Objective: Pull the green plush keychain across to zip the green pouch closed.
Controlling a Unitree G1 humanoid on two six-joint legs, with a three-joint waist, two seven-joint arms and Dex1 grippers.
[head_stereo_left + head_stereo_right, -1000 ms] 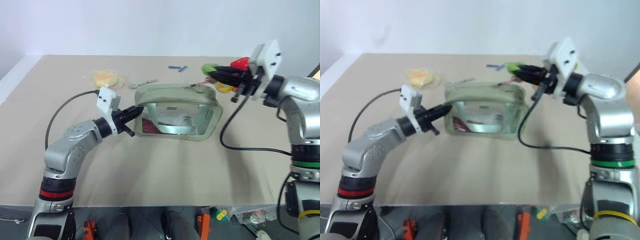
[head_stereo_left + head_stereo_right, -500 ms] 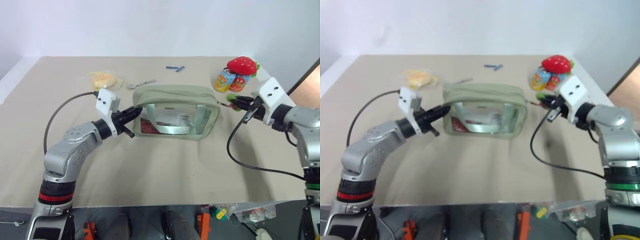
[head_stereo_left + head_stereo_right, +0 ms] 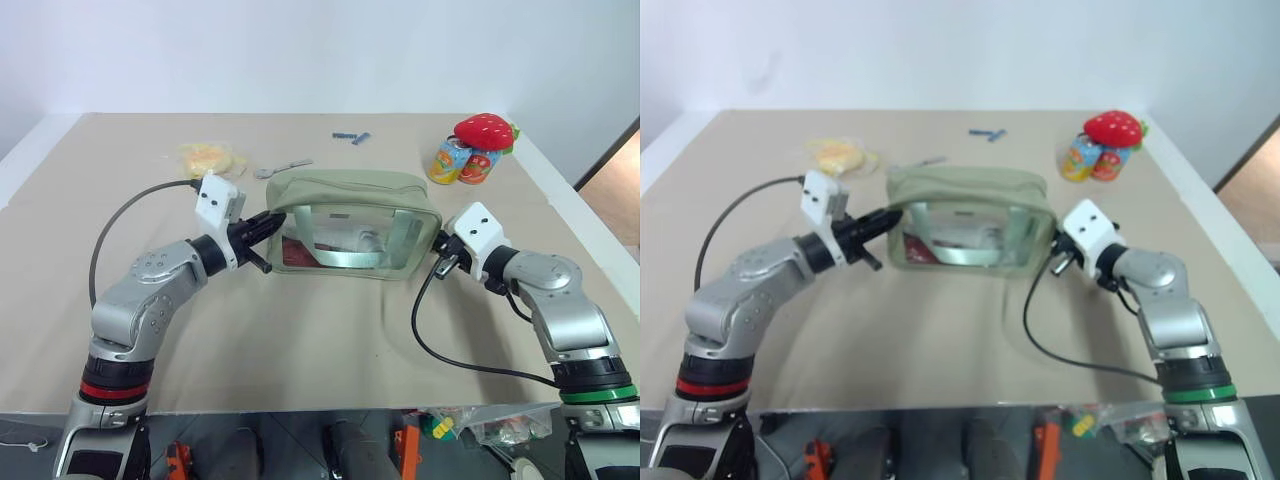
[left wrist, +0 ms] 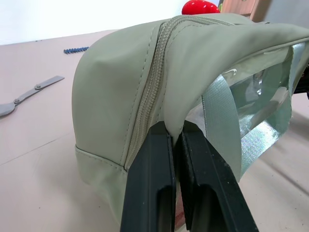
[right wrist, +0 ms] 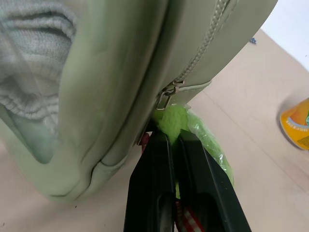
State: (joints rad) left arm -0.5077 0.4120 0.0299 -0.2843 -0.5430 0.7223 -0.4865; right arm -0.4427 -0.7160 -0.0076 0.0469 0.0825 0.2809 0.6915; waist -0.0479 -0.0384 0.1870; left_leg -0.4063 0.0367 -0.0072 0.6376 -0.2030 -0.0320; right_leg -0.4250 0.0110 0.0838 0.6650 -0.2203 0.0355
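Clamped tight, both pairs of fingers. Left gripper pinched on a fold of fabric at the left end of the green pouch, just beside the start of the zipper line, black fingers pressed together with only the cloth between them. Right gripper shut on the green plush keychain, lime fuzz squeezed between the fingertips directly below the metal zipper pull at the pouch's right end, a bit of red checked cord trailing back between the fingers. Zipper teeth seen closed along the top from the left end to the pull. Pouch sat upright near the middle of the beige table. Farther off, a red strawberry plush atop colourful small containers at the right rear, a yellow packet and a metal utensil behind the pouch. Compared with a second earlier: right gripper dropped from up above the pouch's right corner down to table level against its right end, keychain carried along; left gripper unchanged on its end.
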